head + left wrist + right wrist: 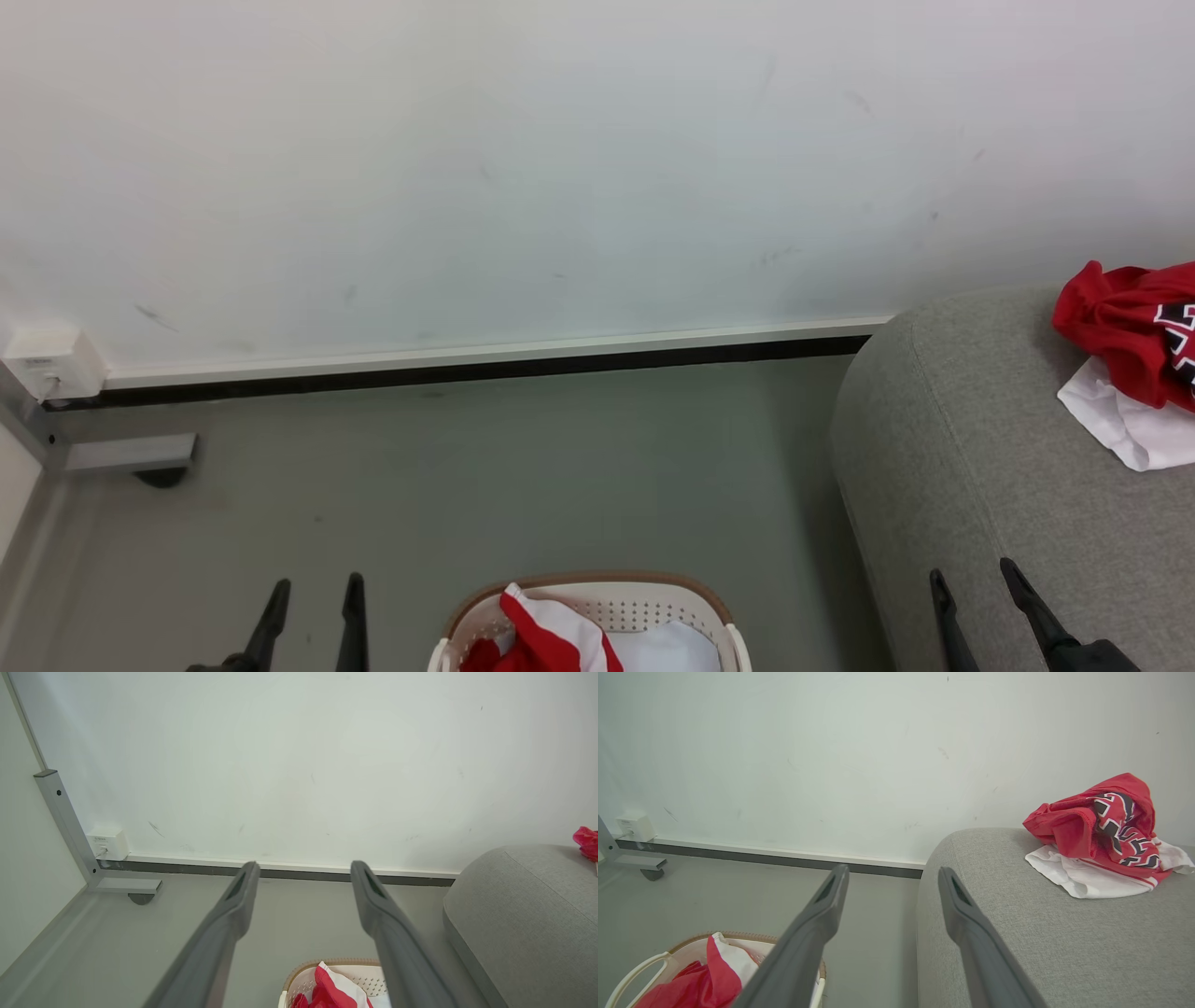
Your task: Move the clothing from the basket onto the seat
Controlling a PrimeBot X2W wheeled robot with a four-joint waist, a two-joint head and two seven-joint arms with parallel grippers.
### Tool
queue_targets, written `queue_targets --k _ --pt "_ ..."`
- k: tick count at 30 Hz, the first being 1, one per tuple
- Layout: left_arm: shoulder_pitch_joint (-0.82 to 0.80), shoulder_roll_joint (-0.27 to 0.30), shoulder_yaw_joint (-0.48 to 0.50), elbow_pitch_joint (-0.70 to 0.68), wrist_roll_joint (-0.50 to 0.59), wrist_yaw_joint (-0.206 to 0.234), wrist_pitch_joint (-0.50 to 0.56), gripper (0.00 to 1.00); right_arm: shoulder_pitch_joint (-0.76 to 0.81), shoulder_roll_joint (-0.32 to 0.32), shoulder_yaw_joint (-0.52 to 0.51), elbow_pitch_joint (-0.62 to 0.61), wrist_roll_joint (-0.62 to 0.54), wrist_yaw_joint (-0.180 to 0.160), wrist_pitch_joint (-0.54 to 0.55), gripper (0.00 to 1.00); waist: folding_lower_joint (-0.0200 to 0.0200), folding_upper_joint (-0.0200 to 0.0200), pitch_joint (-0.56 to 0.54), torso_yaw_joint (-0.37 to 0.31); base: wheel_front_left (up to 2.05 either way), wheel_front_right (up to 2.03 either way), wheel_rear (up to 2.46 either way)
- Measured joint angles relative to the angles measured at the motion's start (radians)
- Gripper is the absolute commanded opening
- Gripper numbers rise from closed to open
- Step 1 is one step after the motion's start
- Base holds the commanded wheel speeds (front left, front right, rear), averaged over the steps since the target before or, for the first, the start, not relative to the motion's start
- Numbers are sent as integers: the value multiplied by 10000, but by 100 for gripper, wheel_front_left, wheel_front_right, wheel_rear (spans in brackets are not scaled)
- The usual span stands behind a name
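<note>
left gripper (317,586): 7 o'clock in our head view. Fingers apart with nothing between them, bare floor (513,467) behind.
right gripper (973,571): 5 o'clock. Fingers apart and empty, seen against the grey fabric of the seat (952,448).
basket (597,581): 6 o'clock, between our two grippers and cut off by the bottom edge. It has a brown rim and a white perforated wall, and it stands on the floor, apart from the seat's side.
garment (551,639): in the basket's left half. Red with a white stripe, crumpled, one fold standing above the rim. A plain white cloth (677,644) lies just beside it on the right.
open room: we see a floor strip between basket and seat at 4 o'clock. Wider bare floor runs from the basket toward 12 o'clock, up to the baseboard (485,359).
seat edge: rounded corner at 3 o'clock, with a stitched seam curving over the top.
jersey (1120,327): on the seat at 3 o'clock, well apart from the right gripper. It is a bunched red heap with black-and-white lettering, white fabric spread under its near side, and it is cut off by the right edge.
frame leg (131,453): 9 o'clock. A grey metal bar with a dark caster under it, and a white socket box (51,359) just beyond.
wall (560,168): the far limit, pale and scuffed.
</note>
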Motion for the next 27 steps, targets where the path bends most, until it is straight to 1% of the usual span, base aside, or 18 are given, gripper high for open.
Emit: queue_targets --k 8,12,14,17,21,27 --pt "-54 -207 353 63 276 -353 0 100 -107 12 98 -157 81 0 0 100 0 0 216 -100 0 0 0" --pt "-279 -263 205 178 518 -573 0 100 -239 12 119 -359 119 0 0 100 0 0 432 -223 0 0 0" --pt "-555 -265 -6 376 734 -663 0 100 -442 12 128 -512 117 0 -2 100 0 0 636 -285 0 0 0" --pt "-1220 -209 -437 1057 1047 -786 35 100 -846 12 123 -790 115 0 -4 100 1 0 1067 -394 0 0 0" --pt "-2390 -119 -1070 1973 1463 -1020 558 100 -1399 15 215 -1174 157 0 -4 100 3 0 1803 -579 0 0 0" --pt "-3995 -90 -2105 3319 2000 -1310 1733 100 -2142 12 453 -1710 476 0 -4 100 3 0 3138 -895 0 0 0"
